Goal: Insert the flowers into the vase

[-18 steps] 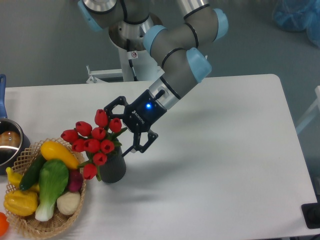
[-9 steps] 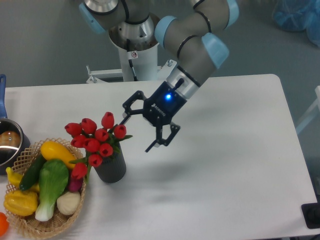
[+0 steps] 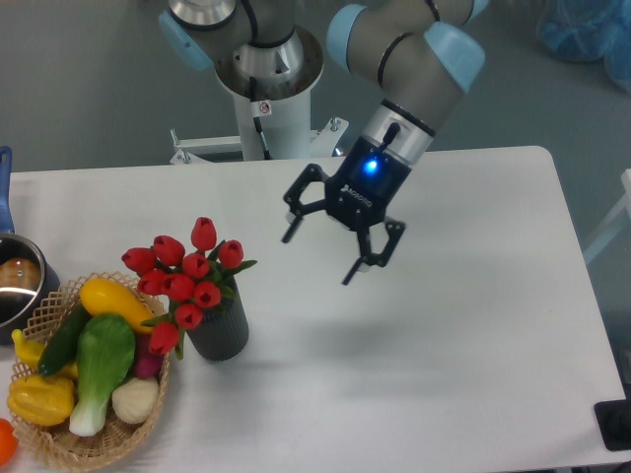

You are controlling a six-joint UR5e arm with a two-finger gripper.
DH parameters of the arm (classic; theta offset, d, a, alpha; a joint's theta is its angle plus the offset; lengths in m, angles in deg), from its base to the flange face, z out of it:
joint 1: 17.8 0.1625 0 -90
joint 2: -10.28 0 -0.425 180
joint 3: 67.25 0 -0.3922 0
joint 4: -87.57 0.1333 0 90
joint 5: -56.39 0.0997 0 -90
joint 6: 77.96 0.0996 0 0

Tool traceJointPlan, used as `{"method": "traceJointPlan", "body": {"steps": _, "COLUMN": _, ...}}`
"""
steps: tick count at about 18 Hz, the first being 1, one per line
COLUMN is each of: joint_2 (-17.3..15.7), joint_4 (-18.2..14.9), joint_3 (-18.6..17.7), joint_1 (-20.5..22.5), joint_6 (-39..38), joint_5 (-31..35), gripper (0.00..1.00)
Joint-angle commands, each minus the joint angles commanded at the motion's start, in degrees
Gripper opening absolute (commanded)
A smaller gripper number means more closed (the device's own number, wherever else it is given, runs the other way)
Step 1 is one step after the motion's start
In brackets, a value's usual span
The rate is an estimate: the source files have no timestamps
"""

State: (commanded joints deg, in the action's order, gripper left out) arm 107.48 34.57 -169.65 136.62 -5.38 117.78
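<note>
Evidently flowers (image 3: 183, 286) in vase (image 3: 218, 331)

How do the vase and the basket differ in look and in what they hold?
The vase is dark grey, smooth-looking and upright like a cylinder; the basket is light brown, woven, wide and low. The vase holds the flowers, red tulips leaning out to the left; the basket holds vegetables, yellow, green and white. Both stand on the table, side by side at its left end, and both are filled.
</note>
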Motion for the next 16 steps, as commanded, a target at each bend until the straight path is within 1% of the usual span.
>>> {"method": "traceJointPlan", "body": {"steps": 1, "joint_2": 0.61, "joint_4": 0.09, "joint_3": 0.18, "joint_1": -0.26, "joint_6": 1.59, "joint_5": 1.96, "gripper": 1.0}}
{"method": "traceJointPlan", "body": {"steps": 2, "joint_2": 1.92, "joint_4": 0.26, "joint_3": 0.88, "joint_1": -0.27, "joint_6": 2.3, "joint_5": 2.33, "gripper": 1.0}}
{"method": "traceJointPlan", "body": {"steps": 3, "joint_2": 3.24, "joint_4": 0.44, "joint_3": 1.93, "joint_1": -0.27, "joint_6": 2.48, "joint_5": 3.2, "gripper": 1.0}}
{"method": "traceJointPlan", "body": {"steps": 4, "joint_2": 4.65, "joint_4": 0.44, "joint_3": 3.33, "joint_1": -0.27, "joint_6": 2.57, "joint_5": 5.39, "gripper": 1.0}}
{"method": "traceJointPlan", "body": {"steps": 5, "joint_2": 6.05, "joint_4": 0.35, "joint_3": 4.74, "joint_1": -0.18, "joint_6": 2.49, "joint_5": 8.98, "gripper": 1.0}}
{"method": "traceJointPlan", "body": {"steps": 7, "joint_2": 7.12, "joint_4": 0.53, "joint_3": 5.63, "joint_1": 0.0, "joint_6": 2.31, "joint_5": 15.75, "gripper": 1.0}}
{"method": "traceJointPlan", "body": {"steps": 8, "joint_2": 8.51, "joint_4": 0.88, "joint_3": 5.89, "joint_1": 0.43, "joint_6": 2.31, "joint_5": 17.95, "gripper": 1.0}}
{"method": "traceJointPlan", "body": {"steps": 10, "joint_2": 8.62, "joint_4": 1.49, "joint_3": 6.24, "joint_1": 5.51, "joint_6": 2.75, "joint_5": 18.51, "gripper": 1.0}}
{"method": "traceJointPlan", "body": {"steps": 11, "joint_2": 9.14, "joint_4": 1.58, "joint_3": 7.2, "joint_1": 6.58, "joint_6": 3.19, "joint_5": 18.24, "gripper": 1.0}}
{"method": "traceJointPlan", "body": {"steps": 14, "joint_2": 11.42, "joint_4": 1.23, "joint_3": 9.05, "joint_1": 6.41, "joint_6": 4.69, "joint_5": 19.72, "gripper": 1.0}}
{"method": "traceJointPlan", "body": {"steps": 16, "joint_2": 12.39, "joint_4": 1.49, "joint_3": 9.23, "joint_1": 4.93, "joint_6": 5.12, "joint_5": 24.55, "gripper": 1.0}}
